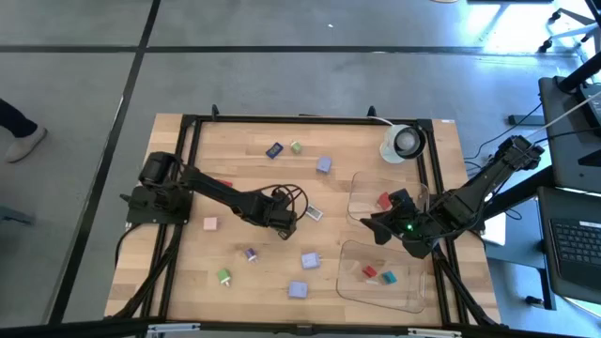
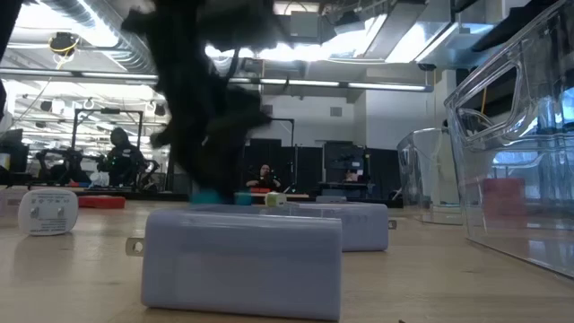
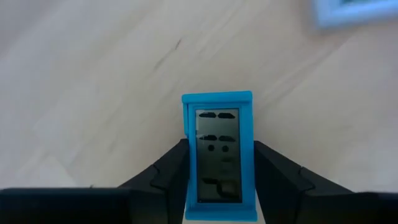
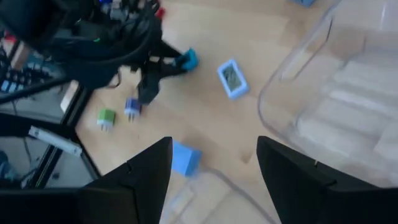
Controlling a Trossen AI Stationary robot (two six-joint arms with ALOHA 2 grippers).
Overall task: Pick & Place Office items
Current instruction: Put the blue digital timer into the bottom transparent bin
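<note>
While the desk (image 1: 235,169) spreads wide, my left pincer (image 1: 285,220) at mid-frame narrows onto the blue item (image 3: 217,152), fingers (image 3: 168,171) just flanking it. Closing off-centre could twist it loose. My right pincer (image 1: 376,225) waits half-open, empty, over the trays (image 1: 362,192).

Open desk (image 1: 244,169) lies between the scattered small blocks. Two clear trays (image 1: 380,277) and the right arm (image 1: 470,192) crowd the right side; the white lamp blocks the far corner.
</note>
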